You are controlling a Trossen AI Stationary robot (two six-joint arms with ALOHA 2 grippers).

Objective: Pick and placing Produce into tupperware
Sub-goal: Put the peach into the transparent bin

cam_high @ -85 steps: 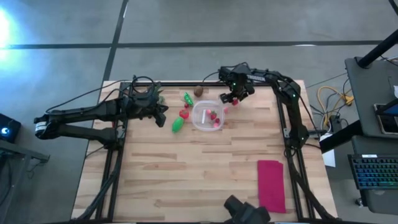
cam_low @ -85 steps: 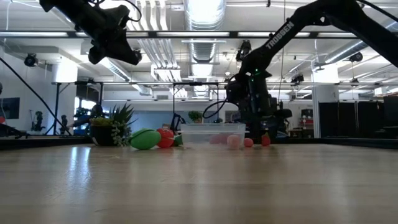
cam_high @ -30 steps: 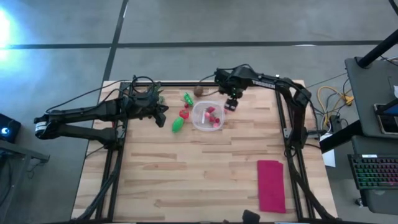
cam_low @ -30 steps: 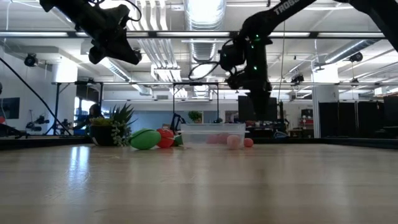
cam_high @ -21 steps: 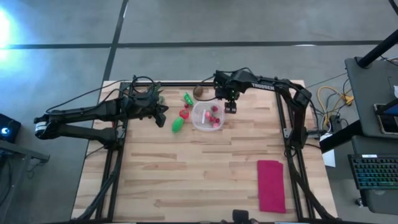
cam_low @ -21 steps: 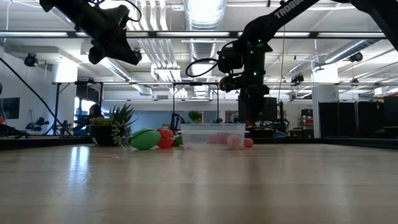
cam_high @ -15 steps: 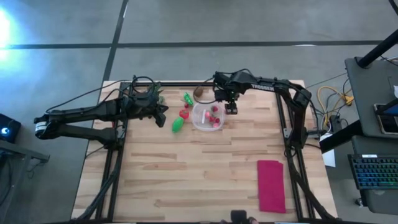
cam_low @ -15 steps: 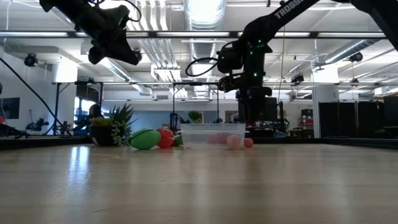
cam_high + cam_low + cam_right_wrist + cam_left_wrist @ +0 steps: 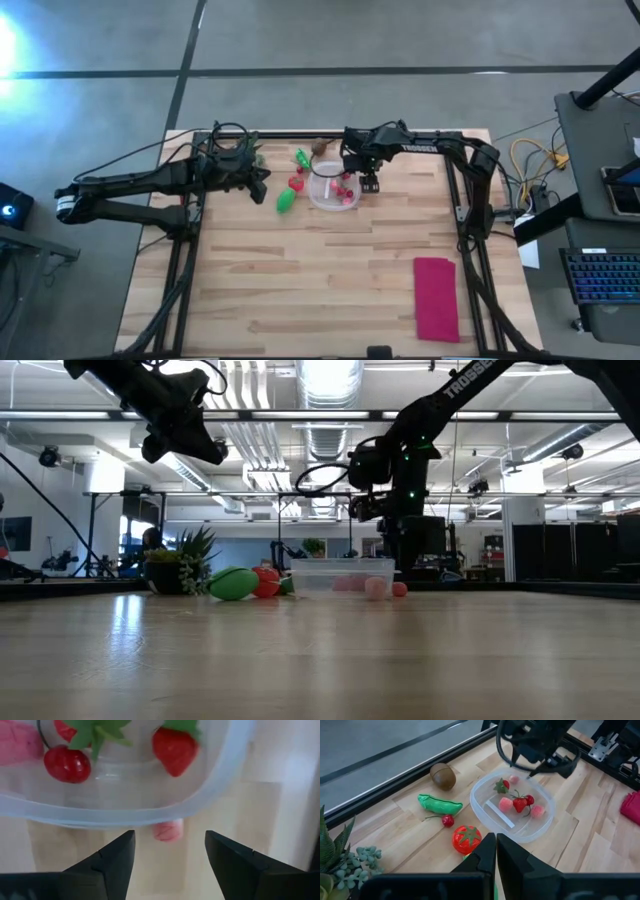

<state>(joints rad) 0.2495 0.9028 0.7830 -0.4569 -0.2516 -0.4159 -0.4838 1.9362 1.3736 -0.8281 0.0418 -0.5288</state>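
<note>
Wooden surface [image 9: 300, 270] holds clear tupperware [image 9: 333, 187], several red pieces inside. Right claw [image 9: 368, 180] released, empty, above pink piece [image 9: 168, 829] beside tub. Next: descend, grasp. Left claw [image 9: 495, 852] clenched, waiting.

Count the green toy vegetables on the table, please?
2: a pea pod left of the clear tub, and an oval one beside the tomato. Others may be hidden.
</note>
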